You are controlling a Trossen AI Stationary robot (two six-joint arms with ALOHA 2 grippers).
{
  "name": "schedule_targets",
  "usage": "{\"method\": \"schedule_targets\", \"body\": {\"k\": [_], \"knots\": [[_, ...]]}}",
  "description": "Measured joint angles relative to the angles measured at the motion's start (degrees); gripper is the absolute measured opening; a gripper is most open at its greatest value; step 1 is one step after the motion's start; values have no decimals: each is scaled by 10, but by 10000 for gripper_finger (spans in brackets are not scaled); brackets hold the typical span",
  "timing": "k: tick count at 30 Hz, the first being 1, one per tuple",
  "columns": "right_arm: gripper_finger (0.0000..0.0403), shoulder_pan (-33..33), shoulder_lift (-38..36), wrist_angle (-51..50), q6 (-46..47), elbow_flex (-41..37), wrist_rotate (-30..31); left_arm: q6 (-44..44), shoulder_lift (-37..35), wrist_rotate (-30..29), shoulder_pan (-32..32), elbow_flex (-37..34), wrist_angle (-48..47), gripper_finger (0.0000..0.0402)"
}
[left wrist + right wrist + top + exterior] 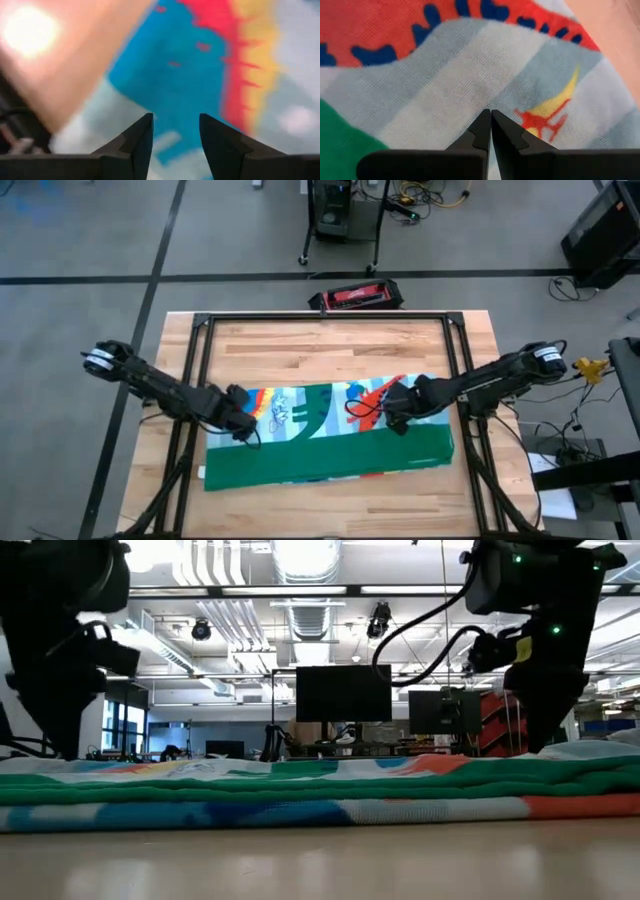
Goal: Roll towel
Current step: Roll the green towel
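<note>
Towel position: the towel (330,435) lies flat on the table (330,350), toward its near half, as a long folded band. The green back is turned up along the near edge; the dinosaur print shows along the far edge.

Left gripper: the left gripper (243,423) is low over the towel's left end. Its fingers (137,142) stand apart, with printed cloth visible through the gap; nothing sits between them.

Right gripper: the right gripper (392,417) is low over the towel's right part, on the printed side. Its fingers (482,132) are pressed together, tip to tip, and grip nothing. The cloth lies just beyond the tips.

Contact: whether either pair of tips touches the cloth cannot be told.

Risk 1: uneven roll. Cause: one pair of fingers is parted and the other is closed, so the two ends may not be lifted alike, and the roll could skew into a cone.

Risk 2: missed pinch. Cause: the left fingers may close on one layer only, or on none, leaving the lower layers flat.

Risk 3: loose roll. Cause: soft stacked layers may slide over each other.
</note>
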Motion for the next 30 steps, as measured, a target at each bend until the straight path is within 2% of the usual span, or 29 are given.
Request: {"method": "schedule_targets", "body": {"k": [3,8,12,16,20,25,28,30], "knots": [[0,28,0,1,0,0,-1,0,12,53,-1,-9,18,135],[0,88,16,23,23,0,-13,-1,38,63,7,-40,33,129],[0,135,43,48,32,1,-68,12,46,53,24,-49,30,125],[0,178,83,81,48,4,-99,48,48,-10,61,-48,29,125],[0,215,107,108,69,18,-140,124,49,-68,122,-40,36,127],[0,254,113,106,83,59,-163,239,49,-126,233,-30,66,133],[0,262,112,111,61,88,-159,311,49,-152,312,-25,109,135],[0,261,112,100,37,103,-132,357,49,-150,355,-11,114,133]]}}
